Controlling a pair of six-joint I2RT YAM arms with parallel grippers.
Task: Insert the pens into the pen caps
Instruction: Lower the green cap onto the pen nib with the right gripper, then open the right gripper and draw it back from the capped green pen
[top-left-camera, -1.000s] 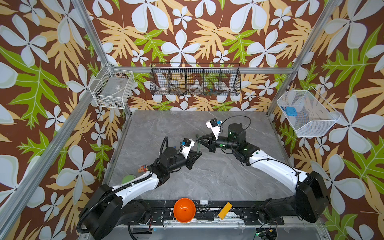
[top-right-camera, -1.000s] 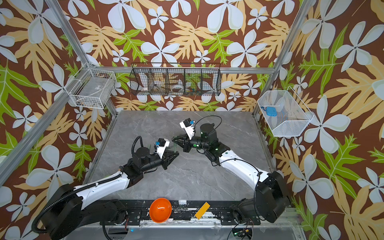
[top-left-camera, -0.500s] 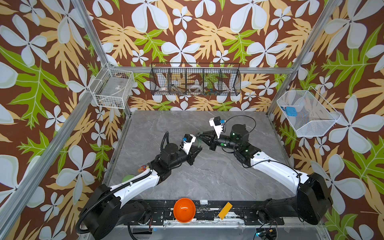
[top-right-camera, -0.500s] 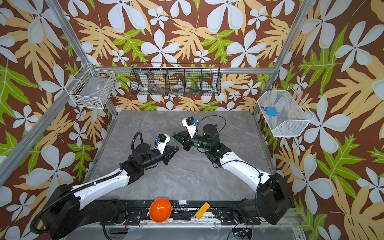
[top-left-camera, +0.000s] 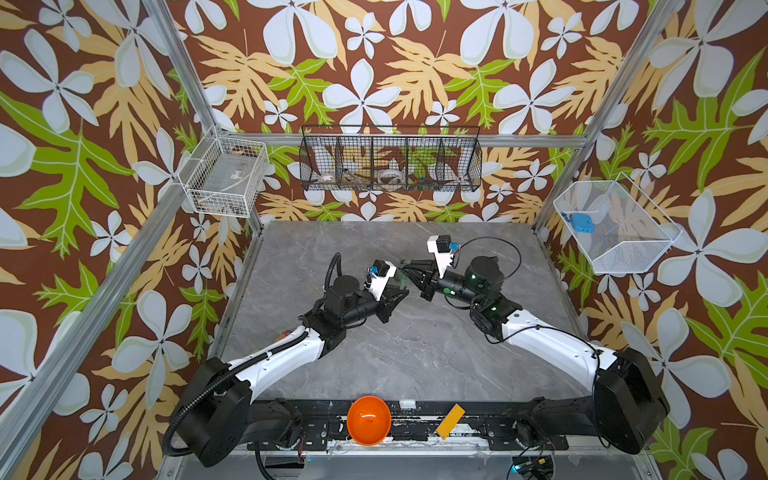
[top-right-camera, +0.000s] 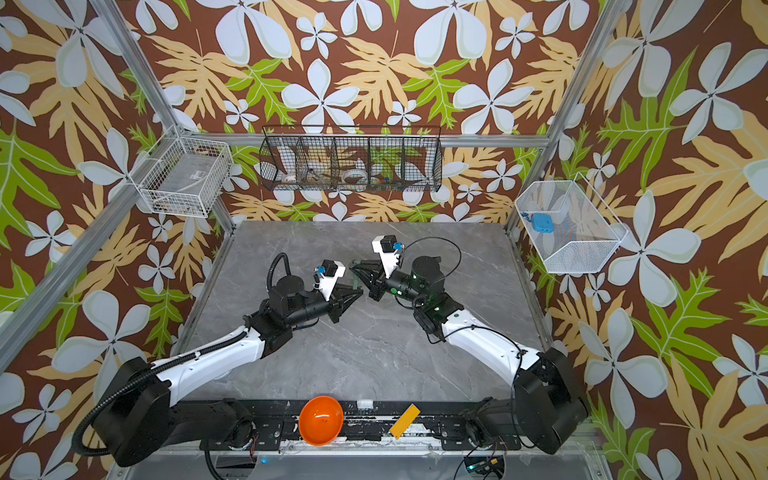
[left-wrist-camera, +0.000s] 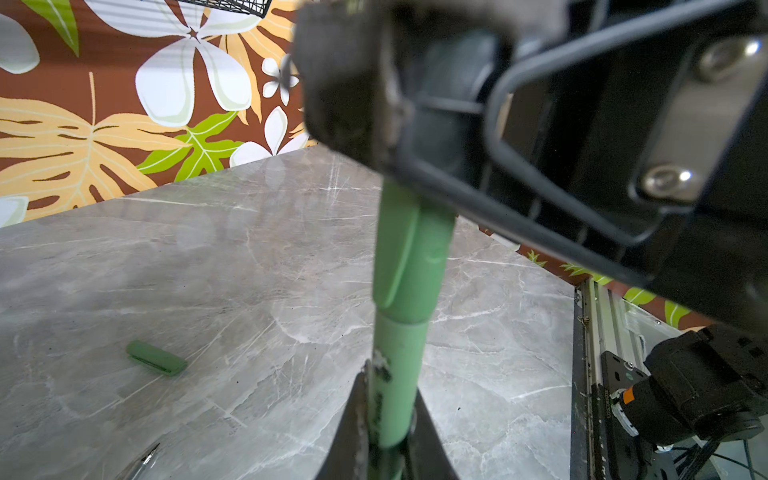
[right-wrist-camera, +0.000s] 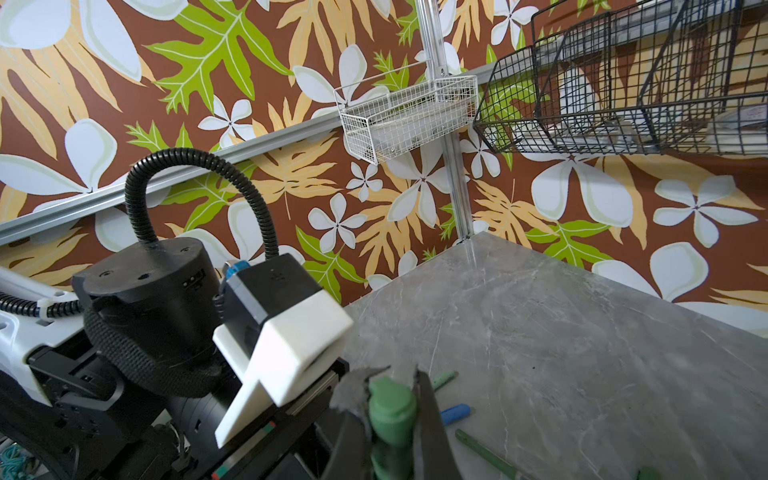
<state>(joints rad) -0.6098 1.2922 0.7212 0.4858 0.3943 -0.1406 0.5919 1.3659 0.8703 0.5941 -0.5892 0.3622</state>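
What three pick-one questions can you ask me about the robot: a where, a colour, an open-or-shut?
1. Where is the orange bowl? A at the back B at the front, by the black rail C far right
2. The pen in the left gripper is: A blue B red C green
3. The left gripper is: A shut on the pen B wide open C hidden
1 B, both top views show it there. 2 C, seen in the left wrist view. 3 A, it pinches the pen.

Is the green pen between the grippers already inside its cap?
In: the cap sits over the end of the pen; no tip shows.
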